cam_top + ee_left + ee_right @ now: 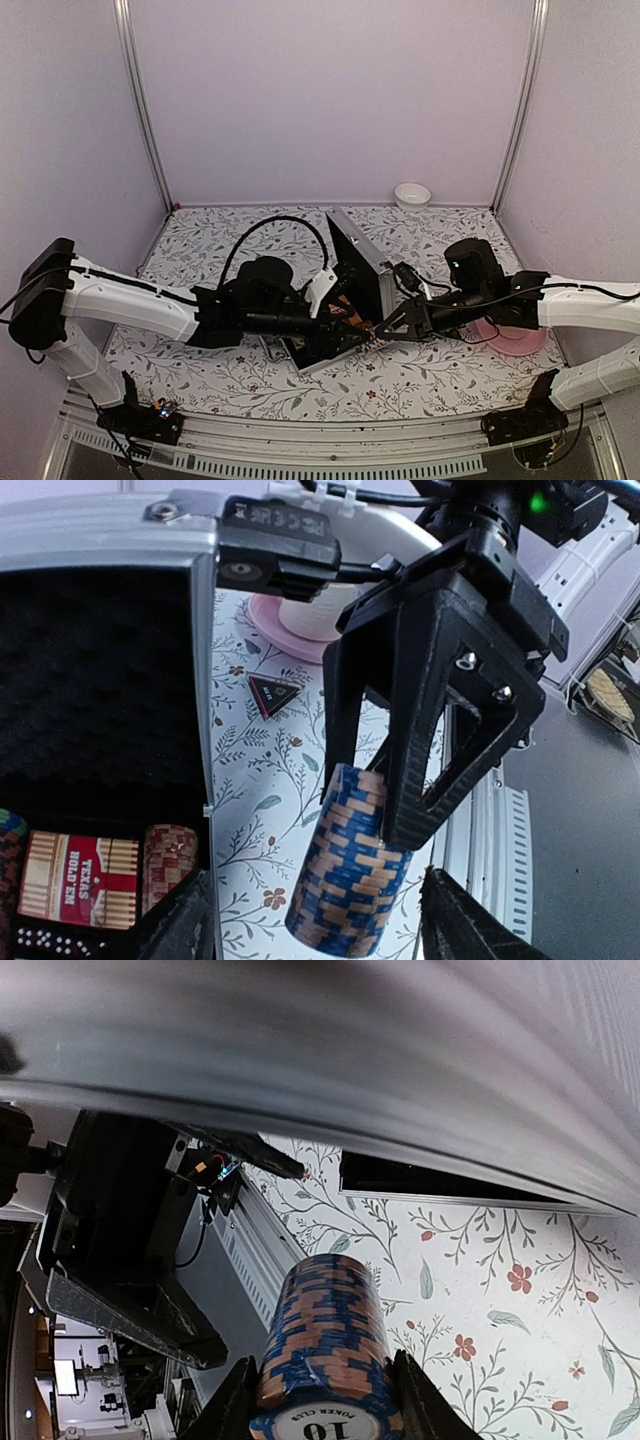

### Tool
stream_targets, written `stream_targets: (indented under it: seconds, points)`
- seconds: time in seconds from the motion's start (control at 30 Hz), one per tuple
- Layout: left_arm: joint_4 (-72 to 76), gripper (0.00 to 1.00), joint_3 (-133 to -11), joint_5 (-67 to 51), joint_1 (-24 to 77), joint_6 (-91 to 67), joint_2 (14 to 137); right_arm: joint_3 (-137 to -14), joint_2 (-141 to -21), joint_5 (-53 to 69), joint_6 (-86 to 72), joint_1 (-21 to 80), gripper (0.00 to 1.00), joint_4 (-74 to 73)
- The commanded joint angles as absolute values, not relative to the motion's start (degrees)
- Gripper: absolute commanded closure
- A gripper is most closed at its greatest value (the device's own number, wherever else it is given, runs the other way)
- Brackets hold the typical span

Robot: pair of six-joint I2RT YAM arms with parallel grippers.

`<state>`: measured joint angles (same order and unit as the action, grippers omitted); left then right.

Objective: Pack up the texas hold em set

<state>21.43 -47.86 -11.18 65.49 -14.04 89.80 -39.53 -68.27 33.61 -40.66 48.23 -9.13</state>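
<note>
Right hand (325, 1405) clamps blue-orange chip stack (325, 1330), "10" face showing, above floral tablecloth (480, 1310).

Beside the briefcase (100, 535), silver-rimmed with black egg-crate foam lining, you see a stack of chips (350, 880) in blue with tan edge stripes against the matte black right gripper (370, 815). Inside the briefcase sit a red and cream card deck (80, 880) and a dark red chip roll (170, 865) with pale flecks. Around the briefcase the tablecloth (260, 770) is white with grey-green leafy sprigs and small red flowers, and bears a red-edged black triangle (273, 693) and a pink plate (265, 620).
</note>
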Motion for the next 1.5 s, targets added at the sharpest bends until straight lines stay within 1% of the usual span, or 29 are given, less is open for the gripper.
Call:
stream_targets:
  seconds: [0.0, 0.3, 0.5, 0.7, 1.2, 1.37, 1.47]
  points:
    - [19.31, 0.29, -50.97, -14.12, 66.28, -10.31, 92.26, -39.11, -65.84, 35.65, -40.96, 48.63, 0.66, -4.04]
    - [19.40, 0.28, -52.88, -20.46, 66.60, -7.82, 95.17, -38.72, -64.70, 34.25, -41.04, 48.66, 0.65, -4.29]
    - [16.69, 0.28, -55.33, -18.88, 67.52, -4.94, 97.50, -38.73, -64.93, 34.89, -41.06, 48.61, 0.65, -4.29]
    - [15.21, 0.34, -57.08, -17.74, 67.75, -2.97, 98.73, -38.93, -64.95, 34.68, -40.96, 48.63, 0.65, -4.44]
    - [11.54, 0.39, -60.54, -14.64, 68.55, -1.23, 101.75, -38.74, -65.35, 34.38, -40.53, 48.61, 0.64, -4.63]
    - [11.10, 0.51, -60.90, -13.35, 69.38, -0.98, 102.08, -38.57, -65.31, 34.37, -40.44, 48.67, 0.64, -4.66]
    - [11.07, 0.49, -61.16, -13.14, 69.75, -1.01, 102.21, -38.50, -65.39, 34.37, -40.35, 48.64, 0.64, -4.82]
